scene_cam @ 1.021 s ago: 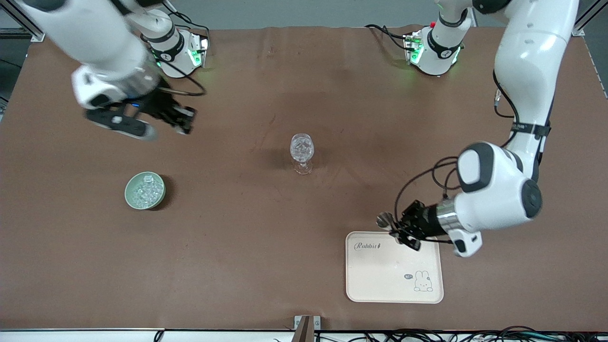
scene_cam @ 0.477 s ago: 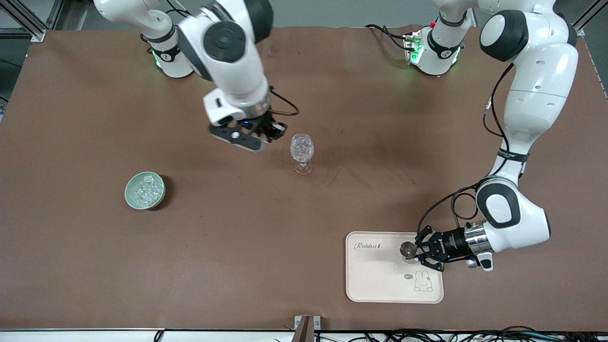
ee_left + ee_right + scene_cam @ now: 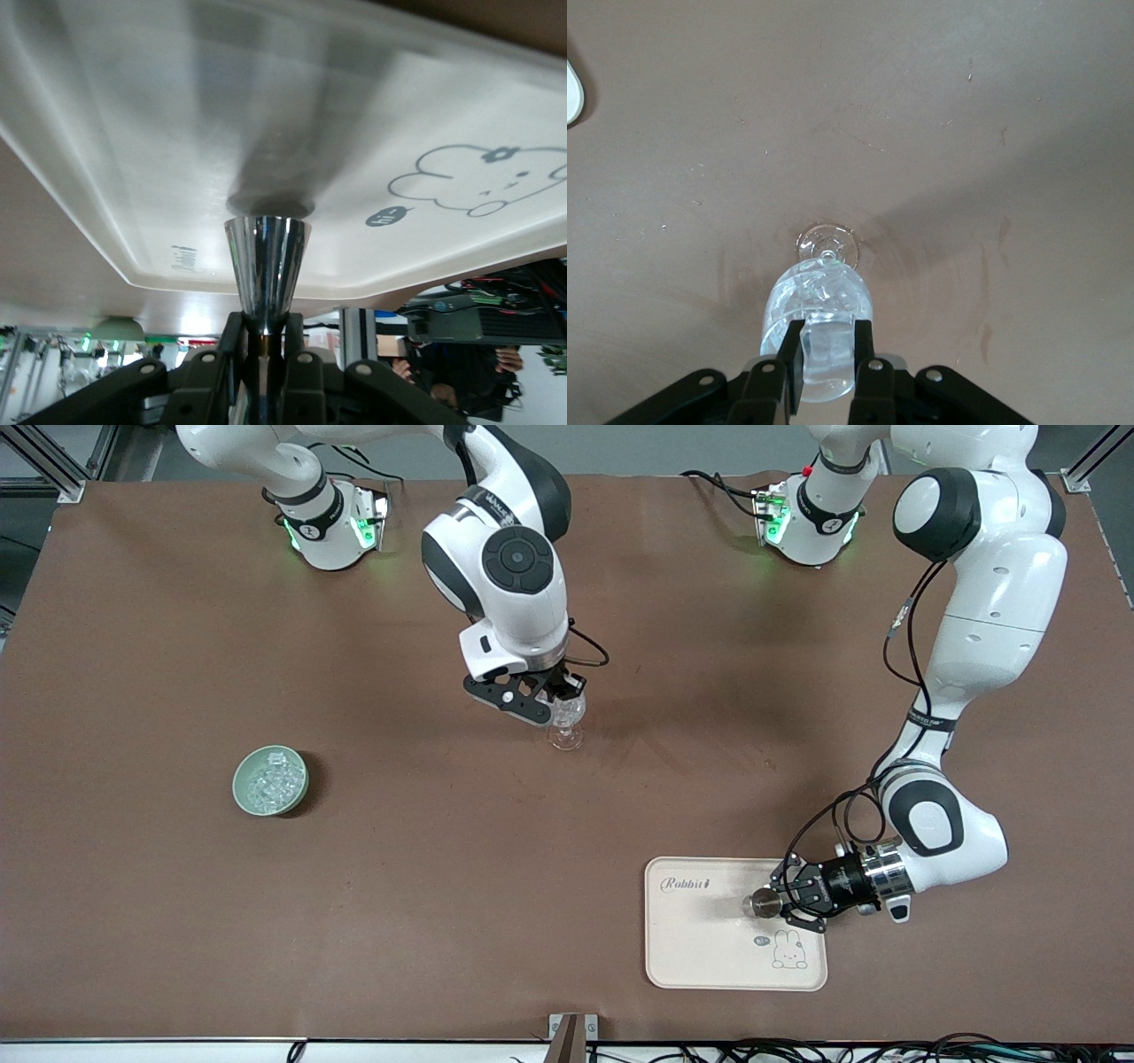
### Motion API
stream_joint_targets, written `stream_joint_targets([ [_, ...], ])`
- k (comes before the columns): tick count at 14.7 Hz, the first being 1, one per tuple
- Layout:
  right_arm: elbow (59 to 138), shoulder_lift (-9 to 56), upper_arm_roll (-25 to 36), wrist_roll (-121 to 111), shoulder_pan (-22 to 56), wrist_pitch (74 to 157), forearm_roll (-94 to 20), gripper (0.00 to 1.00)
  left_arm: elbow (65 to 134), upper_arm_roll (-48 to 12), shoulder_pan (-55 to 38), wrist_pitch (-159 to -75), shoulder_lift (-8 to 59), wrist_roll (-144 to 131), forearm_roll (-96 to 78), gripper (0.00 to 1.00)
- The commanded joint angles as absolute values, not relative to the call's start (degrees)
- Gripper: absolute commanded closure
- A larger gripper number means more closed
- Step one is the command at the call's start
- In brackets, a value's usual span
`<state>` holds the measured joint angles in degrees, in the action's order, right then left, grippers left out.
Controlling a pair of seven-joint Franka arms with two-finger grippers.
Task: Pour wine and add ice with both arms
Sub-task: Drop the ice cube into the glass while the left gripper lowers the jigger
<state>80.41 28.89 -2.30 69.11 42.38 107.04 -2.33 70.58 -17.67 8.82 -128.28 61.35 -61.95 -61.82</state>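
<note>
The right gripper [image 3: 828, 350], jaws pinched on an ice cube [image 3: 827, 343], hangs over the stemmed glass [image 3: 565, 726] mid-desk: the ice-adding step. The left gripper [image 3: 780, 902], clamped on a steel jigger [image 3: 761, 903], sits on the tray [image 3: 709, 948] by the desk's front edge. Next, release the cube squarely over the rim.

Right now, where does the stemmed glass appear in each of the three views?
Front view: the stemmed glass stands mid-table, its bowl partly under the right gripper.
Right wrist view: the glass fills the lower middle, an ice cube above its bowl in the jaws.
Left wrist view: not in it; only the cream tray and a metal cup.
Shared landmark: the brown table.
</note>
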Motion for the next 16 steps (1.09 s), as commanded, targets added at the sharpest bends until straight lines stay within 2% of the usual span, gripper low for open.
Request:
stream_joint_targets([
  [1,79.2,30.2,-1.8,70.4,43.3,106.5,-2.5,1.0,69.3,-18.2,9.0,-128.1,62.3,-62.5,-64.4,0.94],
  [2,79.3,30.3,-1.8,70.5,43.5,106.5,-2.5,1.0,69.3,-18.1,9.1,-128.1,62.5,-62.5,-64.4,0.86],
  [3,79.3,30.3,-1.8,70.5,43.8,106.4,-2.8,1.0,69.5,-18.1,9.4,-128.1,62.4,-62.2,-64.4,0.69],
  [4,79.3,30.3,-1.8,70.5,43.9,106.4,-2.8,0.99,69.7,-18.1,9.5,-128.1,62.4,-62.2,-64.5,0.59],
  [5,79.3,30.4,-1.8,70.3,43.9,106.3,-2.8,0.99,69.7,-18.1,9.4,-128.1,62.3,-62.5,-64.5,0.58],
  [7,79.3,30.5,-1.8,70.4,43.9,106.3,-2.8,0.99,69.8,-18.1,9.5,-128.0,62.3,-62.6,-64.4,0.45],
  [8,79.3,30.5,-1.8,70.4,43.9,106.4,-2.9,0.99,69.8,-18.0,9.5,-128.0,62.1,-62.4,-64.3,0.26],
  [9,79.3,30.8,-1.8,70.5,44.1,106.4,-3.3,0.99,69.8,-18.0,9.4,-128.0,61.8,-62.1,-63.9,0.0],
  [11,79.3,31.5,-1.8,70.4,44.4,106.4,-3.6,0.99,69.8,-17.8,9.4,-127.9,60.9,-62.1,-60.8,0.0],
  [14,79.3,31.8,-1.9,70.4,44.4,106.4,-3.6,0.98,69.8,-18.0,11.5,-127.5,57.8,-62.2,-42.7,0.0],
  [16,79.3,31.8,-1.9,70.4,44.4,106.5,-3.5,0.96,69.6,-17.9,12.0,-122.5,54.9,-62.1,-32.6,0.0],
])
